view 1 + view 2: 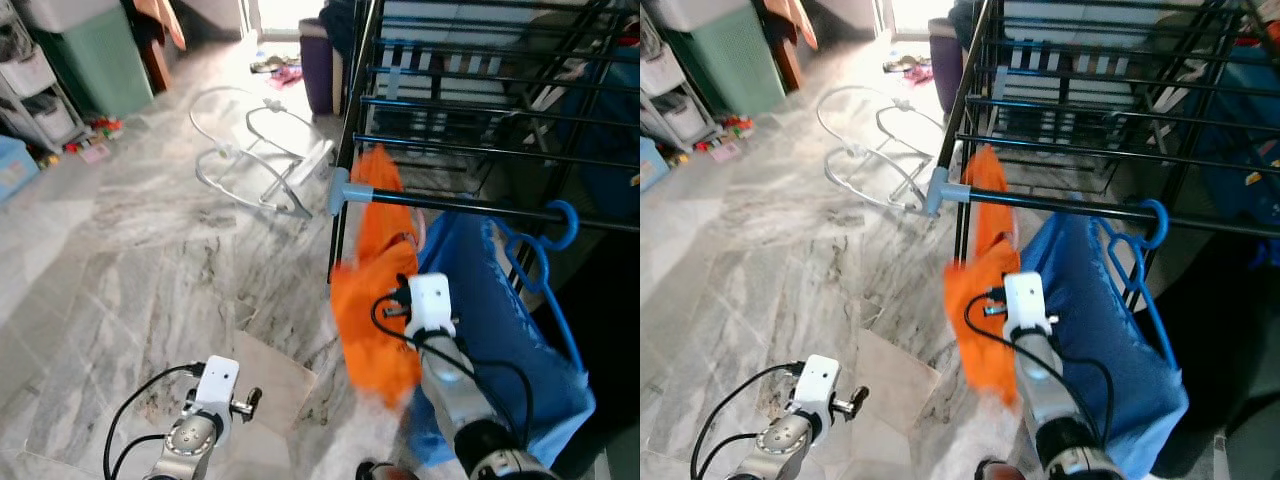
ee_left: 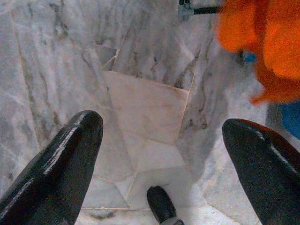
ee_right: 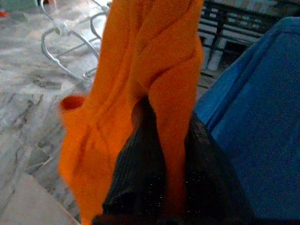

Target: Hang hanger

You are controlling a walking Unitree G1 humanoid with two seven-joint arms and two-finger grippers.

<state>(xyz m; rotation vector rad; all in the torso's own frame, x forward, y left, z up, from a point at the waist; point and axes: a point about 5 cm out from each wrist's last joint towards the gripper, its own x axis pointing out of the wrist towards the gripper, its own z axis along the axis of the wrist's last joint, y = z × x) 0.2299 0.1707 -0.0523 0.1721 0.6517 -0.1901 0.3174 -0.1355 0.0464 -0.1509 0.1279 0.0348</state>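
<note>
A black drying rack (image 1: 480,208) stands ahead on my right. At its front rail are an orange garment (image 1: 375,290) and a blue garment (image 1: 500,340), the latter on a blue hanger (image 1: 535,265) whose hook loops over the rail. My right arm is raised in front of both garments. In the right wrist view my right gripper (image 3: 161,140) is shut on a fold of the orange garment (image 3: 140,70), with cloth draped over its fingers. My left gripper (image 2: 161,164) hangs low over the marble floor, open with nothing between its fingers (image 2: 61,164).
A white tubular bouncer frame (image 1: 260,150) lies on the floor to the left of the rack. A green cabinet (image 1: 95,55) and storage drawers (image 1: 35,90) line the far left wall. A purple bin (image 1: 320,60) stands at the rack's far corner.
</note>
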